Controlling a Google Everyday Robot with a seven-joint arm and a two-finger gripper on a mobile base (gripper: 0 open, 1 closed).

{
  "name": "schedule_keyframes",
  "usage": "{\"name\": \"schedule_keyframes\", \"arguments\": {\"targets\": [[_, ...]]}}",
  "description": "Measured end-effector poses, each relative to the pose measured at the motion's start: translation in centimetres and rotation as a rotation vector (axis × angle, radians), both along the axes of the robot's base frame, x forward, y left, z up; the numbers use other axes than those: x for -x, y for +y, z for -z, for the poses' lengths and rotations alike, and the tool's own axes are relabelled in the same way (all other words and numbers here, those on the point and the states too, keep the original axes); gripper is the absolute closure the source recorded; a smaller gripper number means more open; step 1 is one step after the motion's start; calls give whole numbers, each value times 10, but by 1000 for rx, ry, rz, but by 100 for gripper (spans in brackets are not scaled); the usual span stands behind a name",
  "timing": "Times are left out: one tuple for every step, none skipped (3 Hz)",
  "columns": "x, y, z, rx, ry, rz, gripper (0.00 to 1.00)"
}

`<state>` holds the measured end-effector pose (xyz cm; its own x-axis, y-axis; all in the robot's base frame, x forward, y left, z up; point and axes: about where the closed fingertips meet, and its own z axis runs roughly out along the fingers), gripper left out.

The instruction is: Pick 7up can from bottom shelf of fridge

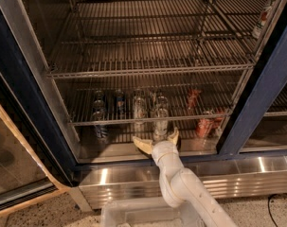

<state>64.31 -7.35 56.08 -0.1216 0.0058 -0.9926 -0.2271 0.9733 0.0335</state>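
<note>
— Jaws?
— Spread wide. I hold the gripper (155,137) low at the fridge (256,103) sill so its fingers can straddle the 7up can (160,121), front-centre on the bottom shelf (84,113).
— Neighbours?
— A clear bottle (139,109) stands just left of it, hence the centred approach.

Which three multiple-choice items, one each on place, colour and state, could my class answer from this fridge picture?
1. Where is the gripper?
A. On the top rack.
B. Low down, just in front of the 7up can at the bottom shelf.
C. On the floor outside.
2. What colour are the cans at the shelf's right end?
A. Red-orange.
B. Green.
C. Black.
3. How is the gripper?
A. Shut on a can.
B. Open, holding nothing.
C. Out of view.
Answers: 1 B, it sits right before that pale can; 2 A, their sides show red-orange; 3 B, its fingers are spread with nothing between.
</note>
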Motion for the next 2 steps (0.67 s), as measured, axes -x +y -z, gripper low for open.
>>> {"name": "schedule_keyframes", "arguments": {"targets": [[0, 0, 0, 0, 0, 0, 0], [-9, -7, 7, 23, 4, 40, 0]]}}
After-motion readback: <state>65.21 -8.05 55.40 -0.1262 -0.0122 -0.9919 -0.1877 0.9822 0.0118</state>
